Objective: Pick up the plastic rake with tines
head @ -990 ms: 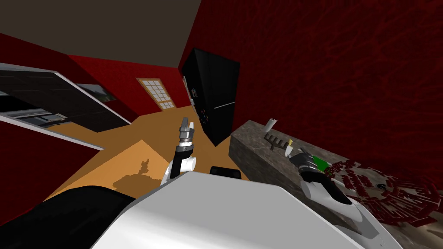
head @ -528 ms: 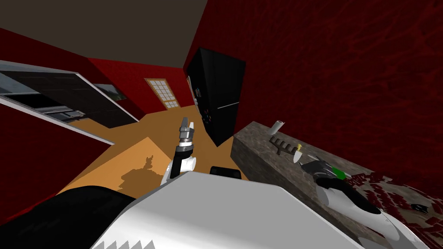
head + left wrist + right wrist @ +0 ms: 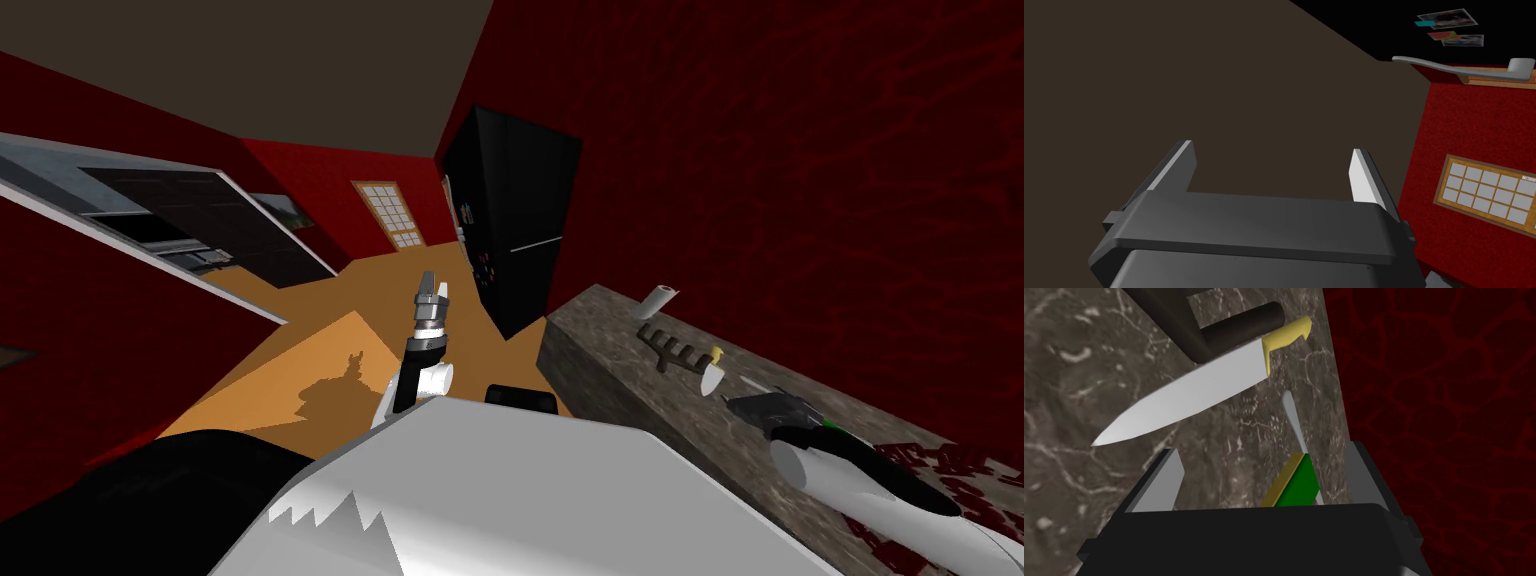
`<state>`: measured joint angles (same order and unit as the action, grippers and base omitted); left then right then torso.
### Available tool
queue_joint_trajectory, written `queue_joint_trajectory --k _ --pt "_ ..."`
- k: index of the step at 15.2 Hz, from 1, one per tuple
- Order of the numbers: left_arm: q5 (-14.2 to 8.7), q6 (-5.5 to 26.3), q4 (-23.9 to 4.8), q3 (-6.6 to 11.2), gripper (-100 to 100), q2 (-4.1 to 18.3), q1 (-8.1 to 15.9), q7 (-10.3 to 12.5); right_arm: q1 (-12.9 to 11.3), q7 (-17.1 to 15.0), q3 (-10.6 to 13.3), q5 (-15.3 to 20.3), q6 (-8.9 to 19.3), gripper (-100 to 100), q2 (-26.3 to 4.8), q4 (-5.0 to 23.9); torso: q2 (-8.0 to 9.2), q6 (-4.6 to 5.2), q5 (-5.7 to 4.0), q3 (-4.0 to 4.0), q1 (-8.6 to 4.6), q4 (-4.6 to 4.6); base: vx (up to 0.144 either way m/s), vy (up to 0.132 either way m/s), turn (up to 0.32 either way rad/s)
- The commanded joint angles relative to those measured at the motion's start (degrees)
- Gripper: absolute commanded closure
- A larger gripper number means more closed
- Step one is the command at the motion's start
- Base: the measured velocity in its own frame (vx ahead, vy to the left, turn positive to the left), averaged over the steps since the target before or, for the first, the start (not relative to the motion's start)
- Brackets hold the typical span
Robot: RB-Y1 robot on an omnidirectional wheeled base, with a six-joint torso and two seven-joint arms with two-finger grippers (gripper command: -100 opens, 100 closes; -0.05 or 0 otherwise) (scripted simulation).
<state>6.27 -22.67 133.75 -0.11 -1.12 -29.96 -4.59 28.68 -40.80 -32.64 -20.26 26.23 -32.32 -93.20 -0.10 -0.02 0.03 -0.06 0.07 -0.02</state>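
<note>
The dark brown rake with teeth (image 3: 675, 347) is laid along the grey stone worktop (image 3: 620, 385), just past a yellow-handled knife (image 3: 712, 378), straight ahead of the nearer right gripper (image 3: 1263, 455), which is held open.

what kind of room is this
Probably a kitchen: a marbled stone counter bearing a yellow-handled knife and a white roll, with what looks like a tall black fridge beside it.

Dark brown rake (image 3: 673, 350), yellow-handled knife (image 3: 1189, 397), grey veined counter (image 3: 1069, 388)
</note>
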Motion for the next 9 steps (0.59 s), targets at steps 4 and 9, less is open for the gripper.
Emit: queue_joint_trajectory --k 4,9 --pt "0.0 0.0 0.0 0.0 0 0.0 0.0 0.0 -0.7 -3.5 -3.2 -2.4 5.6 -100 -2.5 4.0 0.01 -0.01 0.0 0.01 -0.01 0.0 0.035 0.014 0.103" --pt "0.0 0.0 0.0 0.0 0 0.0 0.0 0.0 -0.8 -6.1 -5.7 -4.4 11.1 -100 -4.3 6.8 -0.02 -0.01 0.0 -0.01 0.01 0.0 0.038 0.01 0.094"
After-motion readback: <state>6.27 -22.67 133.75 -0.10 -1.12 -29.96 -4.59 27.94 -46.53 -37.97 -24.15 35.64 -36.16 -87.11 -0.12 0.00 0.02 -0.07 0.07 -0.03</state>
